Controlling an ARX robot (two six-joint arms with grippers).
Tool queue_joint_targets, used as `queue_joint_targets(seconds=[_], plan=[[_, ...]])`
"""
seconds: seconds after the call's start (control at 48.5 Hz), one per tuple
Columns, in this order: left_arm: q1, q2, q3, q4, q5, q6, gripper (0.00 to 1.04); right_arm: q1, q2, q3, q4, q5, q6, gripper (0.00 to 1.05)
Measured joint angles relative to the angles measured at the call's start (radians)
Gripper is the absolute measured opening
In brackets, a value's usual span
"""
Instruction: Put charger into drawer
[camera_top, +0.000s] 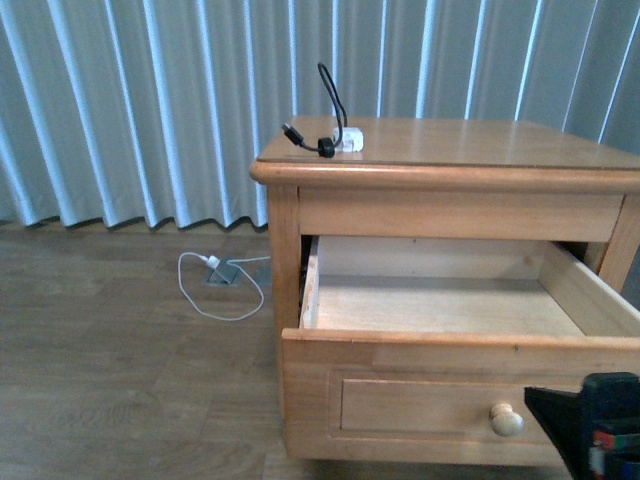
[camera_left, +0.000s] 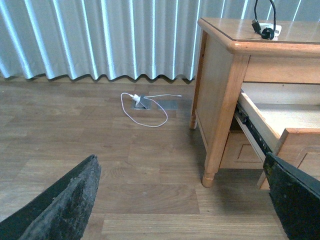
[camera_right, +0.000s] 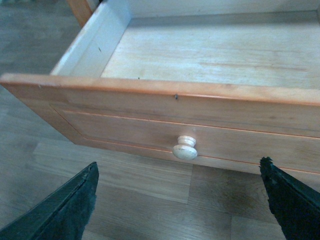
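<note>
Charger upper centre of frame, on nightstand tabletop near left front edge. Drawer open below. Left gripper jaws wide, holding nothing; right gripper jaws likewise wide, facing knob.

The white charger with looping black cable sits on the nightstand top, above the open, empty drawer.

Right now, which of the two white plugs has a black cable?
The charger on the nightstand top, black cable looping upward. The other plug lies on the floor by the curtain with a white cable.
</note>
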Motion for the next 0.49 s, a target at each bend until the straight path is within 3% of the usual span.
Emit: queue_joint_targets(seconds=[0.206, 0.495], plan=[[0.000, 0.000, 0.000, 0.000, 0.000, 0.000, 0.99, -0.091, -0.344, -0.045, -0.201, -0.098, -0.012, 0.96], [0.000, 0.000, 0.000, 0.000, 0.000, 0.000, 0.99, -0.284, -0.823, -0.061, -0.563, -0.323, -0.047, 0.96]])
